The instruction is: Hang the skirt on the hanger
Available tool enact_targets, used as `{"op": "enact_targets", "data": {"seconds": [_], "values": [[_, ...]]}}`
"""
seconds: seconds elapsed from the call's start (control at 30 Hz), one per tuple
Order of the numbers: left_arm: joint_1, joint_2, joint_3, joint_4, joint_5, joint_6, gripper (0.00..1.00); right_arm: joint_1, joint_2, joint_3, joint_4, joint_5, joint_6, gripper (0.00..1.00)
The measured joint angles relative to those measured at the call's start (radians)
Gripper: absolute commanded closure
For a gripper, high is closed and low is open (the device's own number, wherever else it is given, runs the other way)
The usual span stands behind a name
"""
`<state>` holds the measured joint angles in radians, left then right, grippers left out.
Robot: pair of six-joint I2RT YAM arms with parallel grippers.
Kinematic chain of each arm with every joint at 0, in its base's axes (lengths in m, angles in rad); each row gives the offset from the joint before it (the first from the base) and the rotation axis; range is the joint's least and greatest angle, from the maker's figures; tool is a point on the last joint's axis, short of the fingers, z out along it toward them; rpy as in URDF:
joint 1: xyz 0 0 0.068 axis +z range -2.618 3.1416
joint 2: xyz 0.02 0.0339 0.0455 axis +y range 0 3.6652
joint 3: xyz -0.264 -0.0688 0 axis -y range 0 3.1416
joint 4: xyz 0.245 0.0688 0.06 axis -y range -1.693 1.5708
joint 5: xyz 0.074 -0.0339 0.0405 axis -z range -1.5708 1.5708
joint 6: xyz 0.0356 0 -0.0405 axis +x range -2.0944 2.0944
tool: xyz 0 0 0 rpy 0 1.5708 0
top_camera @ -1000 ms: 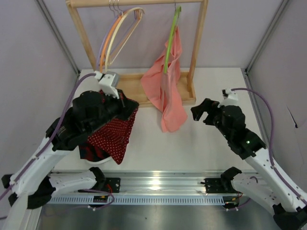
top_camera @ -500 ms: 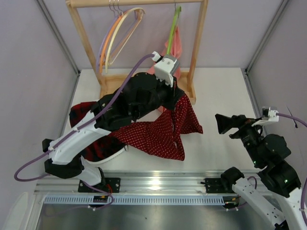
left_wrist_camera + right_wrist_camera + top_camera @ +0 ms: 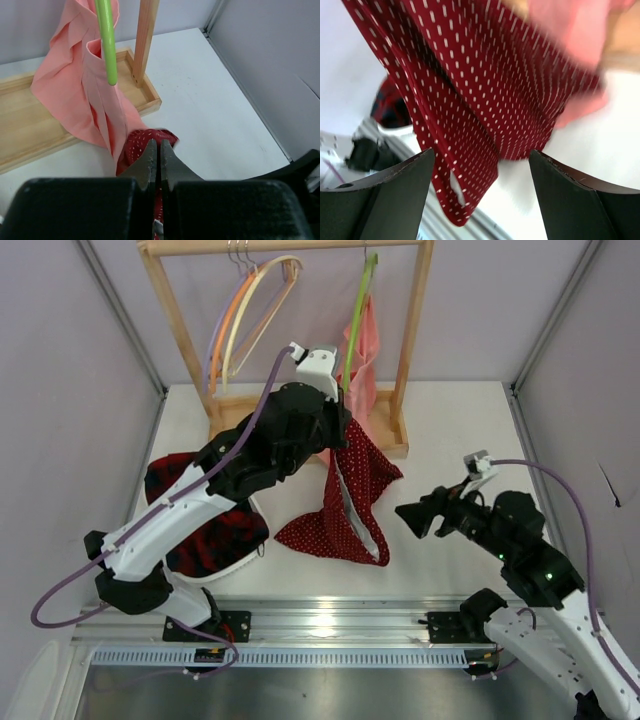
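- White tabletop [image 3: 450,430] runs between pale lilac walls. At its far side stands a wooden rack [image 3: 414,330], and the rack's shallow tray base [image 3: 30,120] of light planks sits flat on the table.
- From the rack's top rail hang thin curved hangers on metal hooks. The cream hanger [image 3: 240,318] is beside an orange one and a lilac one, all well apart from the skirt.
- A lime-green hanger [image 3: 106,40], a smooth round rod, carries a salmon-pink cloth [image 3: 85,95] that falls in soft folds past the tray's edge.
- My left claw [image 3: 159,146] is pressed together on the top edge of the skirt [image 3: 350,490], just in front of the pink cloth. That cloth and the green hanger stand between my grip and the rack.
- The skirt droops from my left claw in a long triangle, dark red with tiny white dots. A pale lining shows along its right edge. Its lower end reaches the tabletop, but I cannot tell whether it rests there.
- My right claw [image 3: 481,155] has its fingers wide apart and grips nothing. It faces the dotted fabric from the right, near the skirt's lower edge, and I cannot tell whether it touches.
- A red-black plaid garment [image 3: 222,535] lies heaped at the left on something white-rimmed, partly under my left arm.
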<state>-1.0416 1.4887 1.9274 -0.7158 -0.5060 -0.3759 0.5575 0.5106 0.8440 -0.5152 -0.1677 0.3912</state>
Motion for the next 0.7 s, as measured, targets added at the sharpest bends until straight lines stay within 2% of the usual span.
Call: {"op": "enact_targets", "data": {"seconds": [0.3, 0.53, 0.63, 0.67, 0.7], "values": [[0.013, 0.008, -0.021, 0.008, -0.005, -0.027, 1.00, 0.160, 0.137, -0.041, 0.051, -0.023, -0.016, 0.18], [0.029, 0.010, -0.038, 0.013, -0.015, -0.035, 1.00, 0.299, 0.258, -0.042, 0.069, 0.080, -0.047, 0.25], [0.034, 0.009, -0.044, 0.016, -0.015, -0.035, 1.00, 0.306, 0.282, -0.042, 0.066, 0.145, -0.058, 0.37], [0.035, 0.007, -0.048, 0.019, -0.015, -0.035, 1.00, 0.306, 0.287, -0.042, 0.066, 0.166, -0.063, 0.49], [0.036, 0.006, -0.051, 0.018, -0.015, -0.035, 1.00, 0.305, 0.292, -0.042, 0.068, 0.186, -0.068, 0.55]]}}
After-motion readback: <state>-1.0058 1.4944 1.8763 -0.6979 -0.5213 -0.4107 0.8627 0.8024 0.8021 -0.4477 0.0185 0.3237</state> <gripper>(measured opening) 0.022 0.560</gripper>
